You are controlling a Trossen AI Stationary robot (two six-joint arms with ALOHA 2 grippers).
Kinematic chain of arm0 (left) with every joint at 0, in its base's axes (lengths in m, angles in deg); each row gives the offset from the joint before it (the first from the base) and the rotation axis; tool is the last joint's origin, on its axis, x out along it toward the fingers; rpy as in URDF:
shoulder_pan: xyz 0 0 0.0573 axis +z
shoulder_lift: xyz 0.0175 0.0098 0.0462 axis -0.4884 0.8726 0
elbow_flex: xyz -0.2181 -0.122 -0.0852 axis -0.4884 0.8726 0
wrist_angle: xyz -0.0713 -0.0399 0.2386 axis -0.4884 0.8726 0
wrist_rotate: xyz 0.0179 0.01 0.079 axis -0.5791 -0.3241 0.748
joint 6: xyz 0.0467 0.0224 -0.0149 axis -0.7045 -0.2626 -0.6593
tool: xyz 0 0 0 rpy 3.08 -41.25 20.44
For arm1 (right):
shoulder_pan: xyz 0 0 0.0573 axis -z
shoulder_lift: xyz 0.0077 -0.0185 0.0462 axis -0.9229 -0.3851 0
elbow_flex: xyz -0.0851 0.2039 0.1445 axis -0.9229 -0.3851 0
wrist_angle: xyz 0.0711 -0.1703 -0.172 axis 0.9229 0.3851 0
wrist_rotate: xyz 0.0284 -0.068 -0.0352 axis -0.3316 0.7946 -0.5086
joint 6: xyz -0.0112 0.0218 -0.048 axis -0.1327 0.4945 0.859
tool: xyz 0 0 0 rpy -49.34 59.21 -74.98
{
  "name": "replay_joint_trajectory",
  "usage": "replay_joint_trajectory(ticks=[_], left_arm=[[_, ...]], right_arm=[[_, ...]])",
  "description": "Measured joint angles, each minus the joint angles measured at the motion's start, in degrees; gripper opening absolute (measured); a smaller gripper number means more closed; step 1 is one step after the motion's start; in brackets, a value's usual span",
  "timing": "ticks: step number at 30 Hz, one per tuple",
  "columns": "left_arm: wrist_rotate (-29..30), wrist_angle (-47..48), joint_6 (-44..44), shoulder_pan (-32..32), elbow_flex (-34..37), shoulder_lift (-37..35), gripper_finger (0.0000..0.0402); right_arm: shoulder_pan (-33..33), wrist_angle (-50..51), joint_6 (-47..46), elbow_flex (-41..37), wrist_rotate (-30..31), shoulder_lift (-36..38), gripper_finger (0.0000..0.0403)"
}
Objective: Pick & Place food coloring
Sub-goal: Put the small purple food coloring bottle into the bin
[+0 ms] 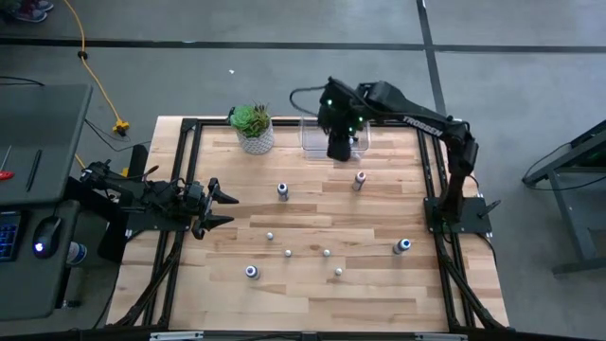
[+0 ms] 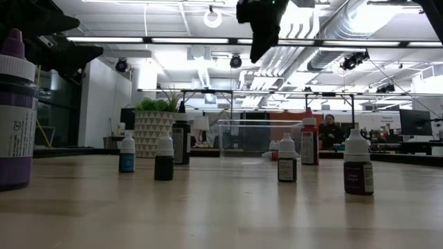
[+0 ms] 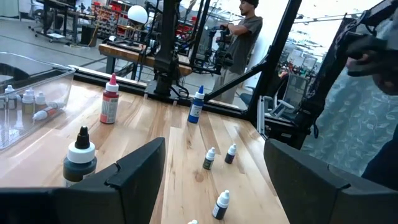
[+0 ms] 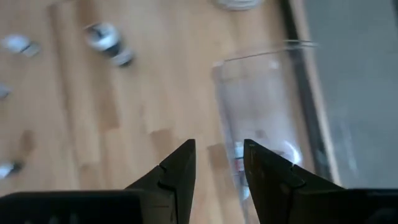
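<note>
I have right gripper point(image 1: 341, 149) over clear bin point(image 1: 312, 142) at table's far side, fingers parted and empty, suggesting a drop | food coloring bottles point(image 1: 282, 190) scattered mid-table | left gripper point(image 1: 220, 208) parked left, splayed.

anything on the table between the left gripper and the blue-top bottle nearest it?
Nothing. In the high view, bare wood runs from the left gripper to that blue-top bottle; the other bottles sit off that line.
</note>
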Motion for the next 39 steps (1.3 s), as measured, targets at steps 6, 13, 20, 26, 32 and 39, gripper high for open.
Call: replay_joint_trajectory(ticks=[6,13,20,26,32,39], left_arm=[[0.00,0.00,-0.02,0.01,0.00,0.01,0.0271],[0.00,0.00,0.00,-0.01,0.00,0.01,0.0271],[0.00,-0.01,0.00,0.00,0.00,0.00,0.0271],[0.00,0.00,0.00,-0.01,0.00,-0.01,0.0271],[0.00,0.00,0.00,-0.01,0.00,0.01,0.0271],[0.00,-0.01,0.00,0.01,0.00,-0.01,0.0271]], right_arm=[[-5.80,5.35,6.30,-1.97,-4.26,2.84,0.0124],[-11.55,10.67,5.51,-5.61,-5.59,5.40,0.0124],[-17.09,9.85,-3.56,-14.05,-4.36,7.51,0.0124],[-22.75,7.93,-17.51,-19.90,-3.06,8.43,0.0124],[-28.95,4.59,-32.76,-23.75,-3.49,8.42,0.0124],[-35.00,-2.27,-50.81,-27.42,-5.44,8.26,0.0124]])
